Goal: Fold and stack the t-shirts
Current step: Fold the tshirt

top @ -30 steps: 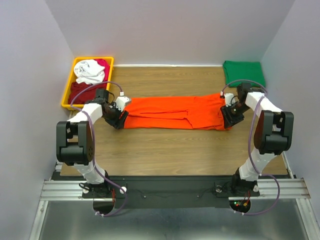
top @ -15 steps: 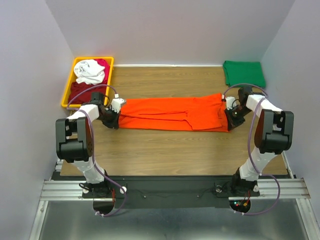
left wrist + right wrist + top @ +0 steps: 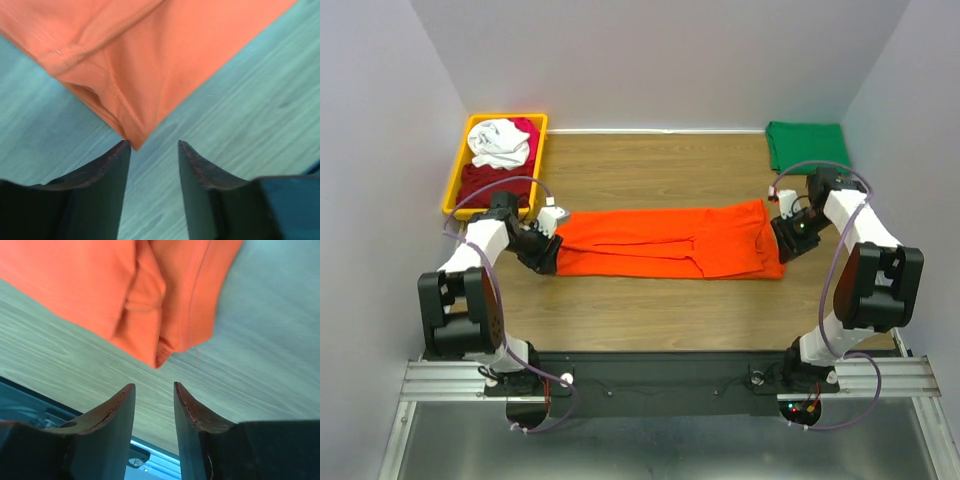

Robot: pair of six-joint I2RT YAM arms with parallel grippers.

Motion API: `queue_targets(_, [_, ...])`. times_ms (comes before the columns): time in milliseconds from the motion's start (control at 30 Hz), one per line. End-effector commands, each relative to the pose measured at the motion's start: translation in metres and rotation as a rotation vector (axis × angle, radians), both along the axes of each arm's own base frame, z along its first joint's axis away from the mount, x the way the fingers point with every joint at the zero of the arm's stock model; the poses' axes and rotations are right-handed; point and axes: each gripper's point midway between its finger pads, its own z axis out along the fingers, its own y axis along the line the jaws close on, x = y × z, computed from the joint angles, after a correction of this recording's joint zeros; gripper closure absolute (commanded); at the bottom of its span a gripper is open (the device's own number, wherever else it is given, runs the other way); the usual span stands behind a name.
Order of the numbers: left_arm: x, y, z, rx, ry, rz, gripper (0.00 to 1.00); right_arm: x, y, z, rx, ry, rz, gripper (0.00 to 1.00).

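The bright orange t-shirt (image 3: 660, 240) lies on the table as a long, narrow folded strip running left to right. My left gripper (image 3: 552, 252) is open at its left end; in the left wrist view a corner of the orange cloth (image 3: 150, 65) just touches the left fingertip, with bare wood between the jaws. My right gripper (image 3: 786, 243) is open at the strip's right end; the orange hem (image 3: 165, 300) hangs just ahead of the fingertips, apart from them. A folded dark green t-shirt (image 3: 807, 146) lies at the back right.
A yellow bin (image 3: 457, 180) at the back left holds a white t-shirt (image 3: 500, 143) and dark red cloth (image 3: 485, 183). Grey walls close in the table on three sides. The black rail carrying the arm bases runs along the near edge.
The left gripper shut on the orange strip's left end, drew it a little toward the near edge, and has now opened and let go. The strip lies slightly lower.
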Motion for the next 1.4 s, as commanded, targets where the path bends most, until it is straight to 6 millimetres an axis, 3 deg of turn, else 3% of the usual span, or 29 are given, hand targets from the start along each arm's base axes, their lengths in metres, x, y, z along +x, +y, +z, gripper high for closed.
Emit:
queue_targets(0, [0.021,-0.018,0.075,-0.086,-0.222,-0.075,0.42,0.020,0.014,0.059,0.086,-0.139,-0.030,0.58])
queue_targets(133, [0.041,-0.059,0.122,-0.194,-0.397,-0.130,0.39,0.026,0.039,0.065,0.227,-0.124,-0.085,0.59])
queue_targets(167, [0.034,-0.095,0.128,-0.255,-0.379,-0.184,0.39,0.028,0.042,0.056,0.243,-0.093,-0.119,0.59])
queue_targets(267, [0.037,-0.143,0.139,-0.349,-0.382,-0.205,0.39,0.033,0.049,0.039,0.282,-0.039,-0.171,0.60])
queue_targets(367, [0.031,-0.197,0.135,-0.446,-0.346,-0.268,0.39,0.037,0.053,0.028,0.301,-0.015,-0.197,0.60])
queue_targets(433, [0.019,-0.234,0.120,-0.469,-0.281,-0.312,0.39,0.034,0.056,0.017,0.311,0.026,-0.214,0.60])
queue_targets(567, [0.002,-0.276,0.092,-0.488,-0.184,-0.357,0.39,0.026,0.061,0.003,0.324,0.089,-0.227,0.59])
queue_targets(733, [0.003,-0.295,0.072,-0.497,-0.132,-0.358,0.39,0.020,0.058,-0.012,0.285,0.115,-0.241,0.57])
queue_targets(867, [-0.010,-0.310,0.061,-0.493,-0.097,-0.385,0.39,0.020,0.055,-0.018,0.263,0.122,-0.255,0.57])
queue_targets(1067, [-0.020,-0.351,0.054,-0.579,-0.044,-0.381,0.40,0.020,0.054,-0.022,0.255,0.125,-0.267,0.58])
queue_targets(1200, [-0.019,-0.374,0.045,-0.647,0.077,-0.283,0.41,0.021,0.057,-0.022,0.273,0.136,-0.274,0.65])
queue_targets(1367, [-0.021,-0.397,0.050,-0.715,0.121,-0.257,0.41,0.023,0.061,-0.020,0.300,0.139,-0.280,0.78])
